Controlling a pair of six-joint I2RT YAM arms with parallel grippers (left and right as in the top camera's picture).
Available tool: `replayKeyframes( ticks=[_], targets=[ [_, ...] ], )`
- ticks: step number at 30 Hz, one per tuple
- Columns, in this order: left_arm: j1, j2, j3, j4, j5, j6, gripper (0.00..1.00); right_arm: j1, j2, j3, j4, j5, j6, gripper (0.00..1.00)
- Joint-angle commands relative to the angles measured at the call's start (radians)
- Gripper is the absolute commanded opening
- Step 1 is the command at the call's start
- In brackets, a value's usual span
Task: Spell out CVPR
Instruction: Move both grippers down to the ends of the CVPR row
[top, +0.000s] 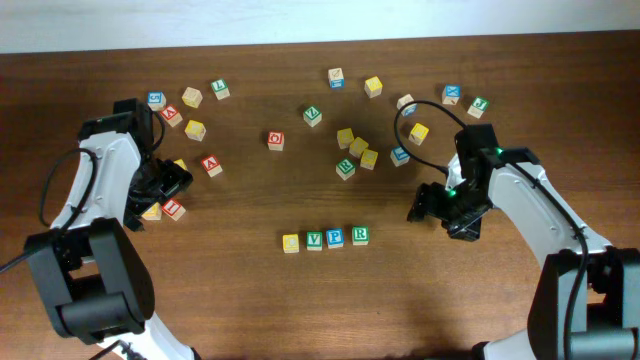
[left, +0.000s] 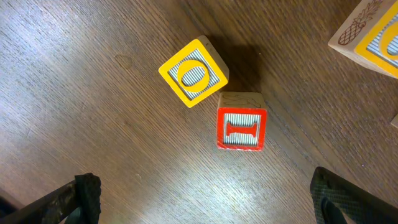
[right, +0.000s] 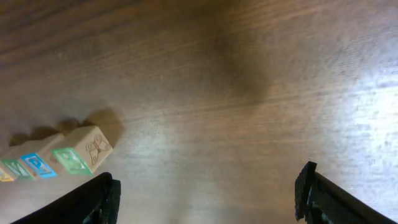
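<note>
A row of letter blocks lies at the table's front middle: a yellow block (top: 291, 243), a green V block (top: 314, 240), a blue P block (top: 336, 238) and a green R block (top: 360, 235). The row's end shows in the right wrist view, green block (right: 74, 159) nearest. My right gripper (top: 418, 208) is open and empty, to the right of the row. My left gripper (top: 170, 186) is open and empty above a yellow O block (left: 193, 73) and a red I block (left: 241, 127) at the left.
Several loose letter blocks are scattered over the far half of the table, among them a red A block (top: 211, 165), a red O block (top: 276, 140), a green block (top: 346, 168) and a yellow block (top: 419, 132). Another yellow block (left: 373, 31) is near my left gripper.
</note>
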Motion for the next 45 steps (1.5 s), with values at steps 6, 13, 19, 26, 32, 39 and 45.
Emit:
replayKeyframes(
  ticks=[6,13,19,26,32,39,45],
  targets=[
    [0.007,0.007,-0.002,0.008,-0.004,-0.003,0.99,0.092,-0.008,-0.08,0.106,-0.016,0.021,0.38],
    [0.007,0.007,-0.002,0.027,0.129,-0.006,0.99,0.117,-0.008,-0.08,0.14,0.027,0.032,0.15],
    [-0.03,0.007,-0.002,-0.058,0.488,0.391,0.72,0.118,-0.008,-0.08,0.164,0.034,0.031,0.04],
    [-0.108,0.007,-0.002,-0.165,0.423,0.485,0.29,0.117,-0.008,-0.08,0.206,0.034,0.059,0.04],
    [-0.151,0.007,-0.002,-0.08,0.319,0.484,0.0,0.117,-0.008,-0.08,0.209,0.034,0.084,0.04],
    [-0.271,0.007,-0.081,-0.005,0.278,0.485,0.0,0.117,-0.008,-0.08,0.217,0.037,0.084,0.04],
    [-0.288,0.007,-0.108,0.003,0.23,0.484,0.0,0.119,-0.008,-0.08,0.216,0.037,0.084,0.04]
  ],
)
